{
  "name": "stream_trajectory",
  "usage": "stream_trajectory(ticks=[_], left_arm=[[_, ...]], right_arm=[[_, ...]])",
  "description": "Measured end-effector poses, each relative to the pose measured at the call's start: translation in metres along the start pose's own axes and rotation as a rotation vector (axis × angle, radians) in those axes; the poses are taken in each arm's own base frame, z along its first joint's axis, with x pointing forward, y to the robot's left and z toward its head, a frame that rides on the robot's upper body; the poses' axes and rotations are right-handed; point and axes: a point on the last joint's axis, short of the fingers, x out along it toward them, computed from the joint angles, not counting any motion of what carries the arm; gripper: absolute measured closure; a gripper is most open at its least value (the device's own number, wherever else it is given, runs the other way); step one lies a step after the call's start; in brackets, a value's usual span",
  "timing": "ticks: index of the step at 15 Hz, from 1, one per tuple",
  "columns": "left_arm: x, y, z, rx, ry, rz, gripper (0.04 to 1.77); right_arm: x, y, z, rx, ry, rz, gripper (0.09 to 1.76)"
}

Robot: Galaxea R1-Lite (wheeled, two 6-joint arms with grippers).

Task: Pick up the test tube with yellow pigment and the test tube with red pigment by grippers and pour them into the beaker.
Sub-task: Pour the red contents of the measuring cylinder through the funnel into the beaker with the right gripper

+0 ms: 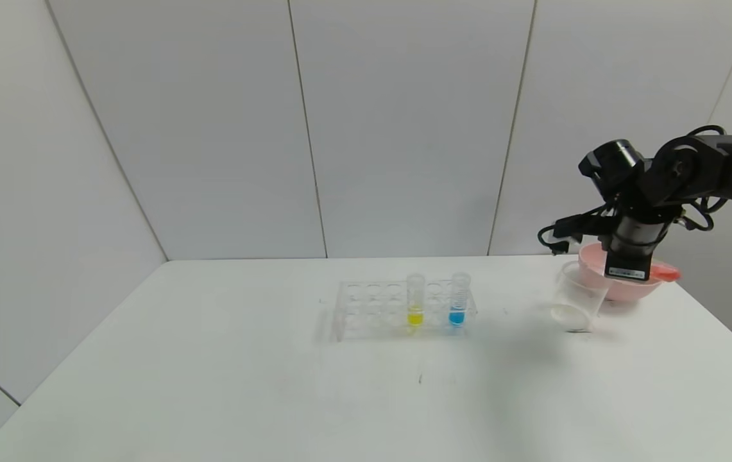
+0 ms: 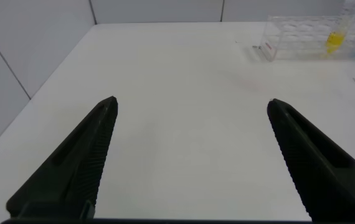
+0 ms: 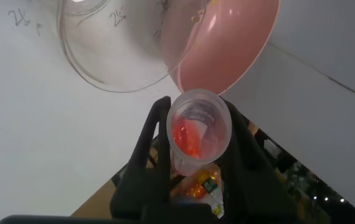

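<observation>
My right gripper (image 1: 634, 276) is shut on the test tube with red pigment (image 1: 666, 273), held tipped on its side just above the beaker (image 1: 576, 301). In the right wrist view the fingers (image 3: 156, 134) clamp the tube (image 3: 197, 127). Its open mouth faces the beaker (image 3: 112, 68), and orange-red liquid shows inside it. The test tube with yellow pigment (image 1: 415, 301) stands upright in the clear rack (image 1: 369, 308); it also shows in the left wrist view (image 2: 334, 38). My left gripper (image 2: 193, 102) is open and empty over bare table, out of the head view.
A pink bowl (image 1: 625, 289) sits directly behind the beaker, under my right gripper; it also shows in the right wrist view (image 3: 233, 43). A tube with blue liquid (image 1: 459, 301) stands in the rack to the right of the yellow one. The table's right edge is near the bowl.
</observation>
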Motion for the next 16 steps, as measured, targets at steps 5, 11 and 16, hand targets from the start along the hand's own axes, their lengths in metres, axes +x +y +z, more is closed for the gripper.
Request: stream_trajectory(ticks=[5,11,16], left_arm=[[0.0000,0.0000,0.0000,0.000,0.000,0.000,0.09],[0.0000,0.0000,0.0000,0.000,0.000,0.000,0.09],[0.0000,0.0000,0.0000,0.000,0.000,0.000,0.09]], right_arm=[[-0.0025,-0.0012,0.0030,-0.036,0.028,-0.045,1.33],[-0.0043,0.0003,0.0041,-0.074,0.085,-0.071,1.33],[-0.0052,0.0007,0.0049,-0.105,0.132,-0.095,1.33]])
